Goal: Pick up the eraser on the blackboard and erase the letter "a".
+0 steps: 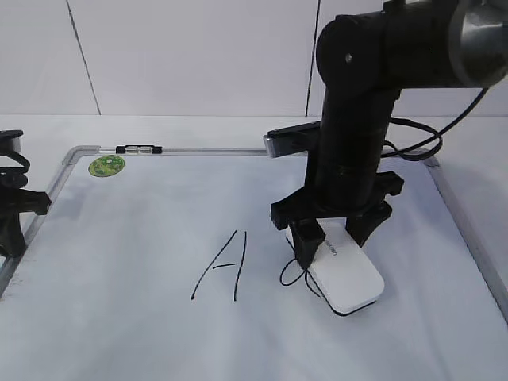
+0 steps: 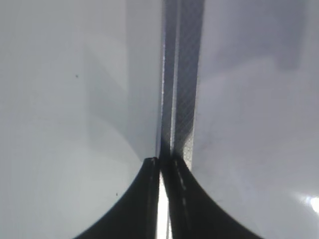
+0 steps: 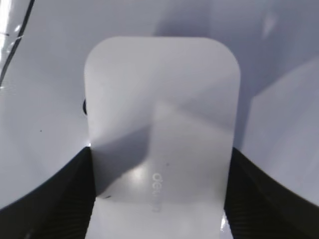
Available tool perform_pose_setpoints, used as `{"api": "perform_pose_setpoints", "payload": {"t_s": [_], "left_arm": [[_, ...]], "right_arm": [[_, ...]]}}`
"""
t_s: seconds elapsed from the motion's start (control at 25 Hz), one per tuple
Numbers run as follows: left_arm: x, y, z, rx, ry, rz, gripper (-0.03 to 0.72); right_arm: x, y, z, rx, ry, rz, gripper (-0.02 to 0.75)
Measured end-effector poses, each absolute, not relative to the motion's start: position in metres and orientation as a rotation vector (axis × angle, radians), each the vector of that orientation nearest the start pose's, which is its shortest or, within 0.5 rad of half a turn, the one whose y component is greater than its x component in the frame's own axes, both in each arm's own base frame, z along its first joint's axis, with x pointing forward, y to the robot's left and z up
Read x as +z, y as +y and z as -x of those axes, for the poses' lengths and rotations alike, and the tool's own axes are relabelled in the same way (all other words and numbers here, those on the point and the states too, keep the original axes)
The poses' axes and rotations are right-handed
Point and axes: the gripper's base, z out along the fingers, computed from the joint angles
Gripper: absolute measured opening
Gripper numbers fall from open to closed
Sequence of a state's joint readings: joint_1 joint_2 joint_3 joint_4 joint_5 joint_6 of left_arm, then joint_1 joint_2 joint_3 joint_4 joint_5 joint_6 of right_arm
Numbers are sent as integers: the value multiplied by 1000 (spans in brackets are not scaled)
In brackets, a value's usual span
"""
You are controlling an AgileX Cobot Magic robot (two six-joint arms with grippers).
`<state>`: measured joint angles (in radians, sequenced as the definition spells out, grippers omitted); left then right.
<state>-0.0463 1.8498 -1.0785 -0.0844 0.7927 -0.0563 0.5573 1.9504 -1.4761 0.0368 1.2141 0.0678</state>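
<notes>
The white eraser (image 1: 349, 278) lies flat on the blackboard (image 1: 143, 238), right of the middle. My right gripper (image 1: 333, 238) is shut on its far end, one finger on each long side. In the right wrist view the eraser (image 3: 162, 99) fills the space between the fingers (image 3: 159, 199). The letter "a" (image 1: 290, 274) is partly under the eraser's left edge; most of it shows, though only as a small black mark (image 3: 84, 106) in the right wrist view. My left gripper (image 1: 12, 214) is shut and empty at the board's left edge (image 2: 160, 162).
A taller capital "A" (image 1: 222, 266) is drawn left of the eraser. A round green sticker (image 1: 106, 165) and a small black-and-white marker (image 1: 137, 148) sit at the board's far left corner. The grey frame (image 2: 182, 74) runs under the left gripper.
</notes>
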Motion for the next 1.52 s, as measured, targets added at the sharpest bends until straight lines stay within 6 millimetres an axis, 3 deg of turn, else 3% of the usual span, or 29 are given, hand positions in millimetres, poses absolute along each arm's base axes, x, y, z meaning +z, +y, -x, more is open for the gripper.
{"api": "perform_pose_setpoints", "payload": {"t_s": [0.56,1.24,1.52], "left_arm": [[152,-21,-331,-103,3048,99,15],[152,-21,-331,-103,3048,99,15],[152,-21,-331,-103,3048,99,15]], "right_arm": [[183,205,-323,2,3144,764,536],[182,211,-323,103,3132,780,536],[181,226,-314,94,3114,861,536]]}}
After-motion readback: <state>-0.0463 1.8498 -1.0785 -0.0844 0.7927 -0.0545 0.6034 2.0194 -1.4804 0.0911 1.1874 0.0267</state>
